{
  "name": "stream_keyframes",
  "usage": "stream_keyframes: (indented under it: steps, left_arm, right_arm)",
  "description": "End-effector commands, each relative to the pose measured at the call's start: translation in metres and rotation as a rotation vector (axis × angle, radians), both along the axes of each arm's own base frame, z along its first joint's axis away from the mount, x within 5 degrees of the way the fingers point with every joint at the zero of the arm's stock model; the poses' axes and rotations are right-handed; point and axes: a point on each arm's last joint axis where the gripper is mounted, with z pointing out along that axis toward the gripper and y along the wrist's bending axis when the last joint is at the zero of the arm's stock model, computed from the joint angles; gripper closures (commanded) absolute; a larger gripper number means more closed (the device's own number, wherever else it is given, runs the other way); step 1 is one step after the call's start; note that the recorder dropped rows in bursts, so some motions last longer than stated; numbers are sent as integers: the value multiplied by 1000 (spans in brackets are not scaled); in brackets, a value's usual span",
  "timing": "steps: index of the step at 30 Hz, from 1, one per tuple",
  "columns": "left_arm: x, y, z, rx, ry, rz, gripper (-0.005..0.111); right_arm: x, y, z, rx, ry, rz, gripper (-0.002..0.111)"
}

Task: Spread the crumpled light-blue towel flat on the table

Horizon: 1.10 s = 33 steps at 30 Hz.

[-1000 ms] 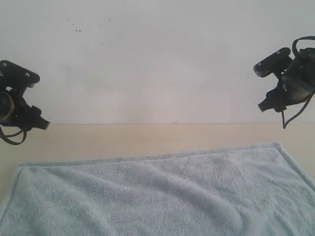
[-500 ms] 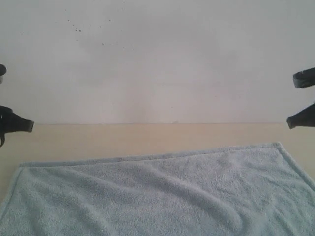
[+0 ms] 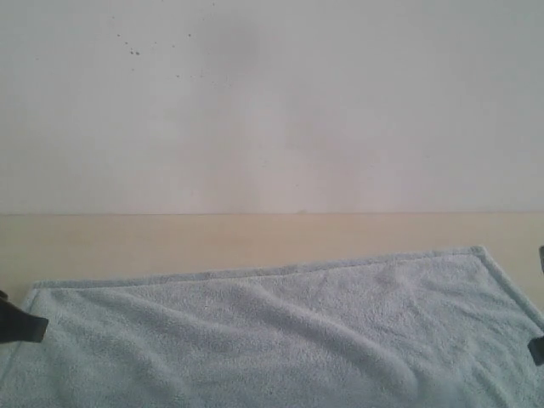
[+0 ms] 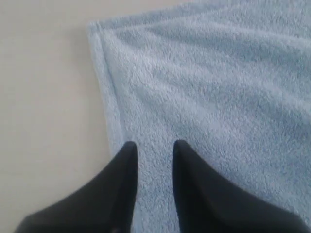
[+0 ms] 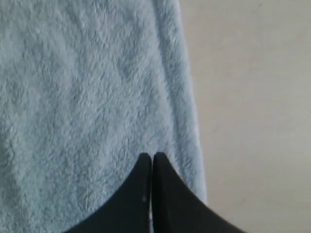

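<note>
The light-blue towel point(image 3: 280, 331) lies spread over the beige table point(image 3: 255, 238), with soft ripples across it and its far hem and both far corners showing. Only a dark tip of my left gripper point(image 3: 24, 327) shows at the towel's left edge. In the left wrist view this gripper point(image 4: 154, 145) is open, its fingers hanging over the towel point(image 4: 209, 87) just inside the hemmed border, with nothing between them. My right gripper point(image 5: 152, 156) is shut and empty above the towel point(image 5: 87, 97) near its right hem. A sliver of it point(image 3: 537, 348) shows in the exterior view.
A white wall point(image 3: 272, 102) rises behind the table's far edge. Bare table point(image 4: 43, 107) lies beside the towel's left hem, and more bare table point(image 5: 252, 121) beside its right hem.
Both arms have dropped from wall height and moved outward to the lower corners of the exterior view. The towel has not moved.
</note>
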Motion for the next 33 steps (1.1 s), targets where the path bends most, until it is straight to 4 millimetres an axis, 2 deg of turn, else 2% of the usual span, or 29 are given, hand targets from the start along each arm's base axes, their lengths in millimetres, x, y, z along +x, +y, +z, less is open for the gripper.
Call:
stream_keyframes:
  steps: [1, 8, 10, 14, 20, 27, 33]
  left_arm:
    - [-5, -4, -5, -37, 26, -13, 78]
    - [-6, -5, -11, -48, 67, -10, 78]
    - [-6, -5, -24, -33, 124, -20, 83]
    - [-5, -6, -45, -30, 217, 2, 103]
    - [-8, -7, -50, -63, 273, 40, 103]
    - [-15, -13, -53, -87, 358, -45, 103]
    - [-15, -13, -58, -79, 385, -46, 103]
  right_arm:
    - [-14, 1, -12, 26, 0, -17, 108]
    - [-15, 2, -14, 41, -10, -26, 108]
    - [-14, 2, -14, 44, -19, -24, 108]
    - [-10, 3, -12, 60, -63, -21, 108]
    - [-10, 4, -12, 65, -63, -26, 108]
    - [-11, 4, -13, 67, -56, -34, 108]
    - [-12, 4, -13, 75, -47, -49, 108]
